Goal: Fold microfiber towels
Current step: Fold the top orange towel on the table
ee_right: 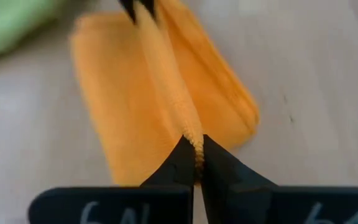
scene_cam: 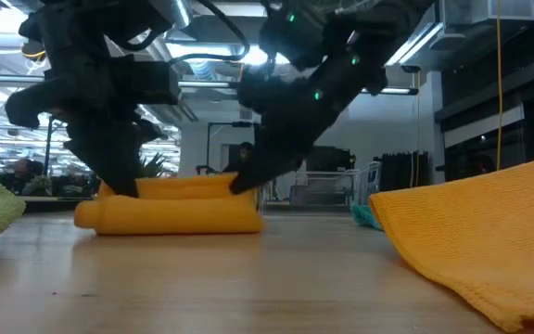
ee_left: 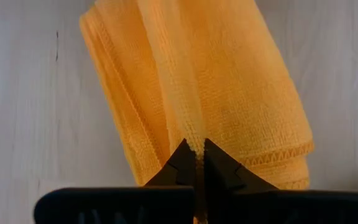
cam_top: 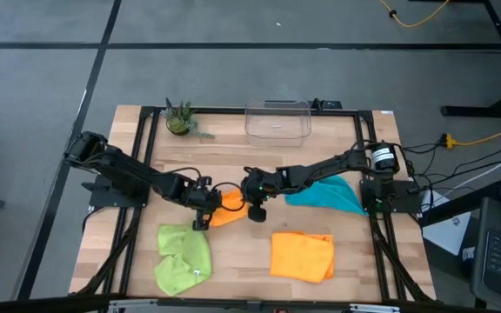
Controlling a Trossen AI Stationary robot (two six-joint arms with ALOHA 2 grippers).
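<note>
A folded orange towel (cam_top: pixel 230 209) lies on the table's middle, between my two grippers. My left gripper (ee_left: pixel 197 157) is shut on its left end and my right gripper (ee_right: pixel 197 153) on its right end. In the low view the towel (scene_cam: pixel 179 213) rests flat on the wood with both arms coming down onto it. A lime green towel (cam_top: pixel 183 255) lies crumpled at the near left. A second orange towel (cam_top: pixel 302 255) lies at the near right. A teal towel (cam_top: pixel 328 194) sits under my right arm. My left gripper pinches a raised ridge of cloth (ee_left: pixel 195 138) at the orange towel's left end between its two fingers, slanting down from the left. The ridge runs on along the towel's top; the rest lies on the table. My right gripper pinches the same raised ridge (ee_right: pixel 194 138) at the towel's right end between its two fingers, slanting down from the right. The ridge runs straight toward my left gripper's fingers (ee_right: pixel 137 7). The layers below lie flat on the table.
A clear plastic bin (cam_top: pixel 277 121) stands at the table's far edge, with a small potted plant (cam_top: pixel 179 120) to its left. Bare wood shows between the near towels and in front of the bin.
</note>
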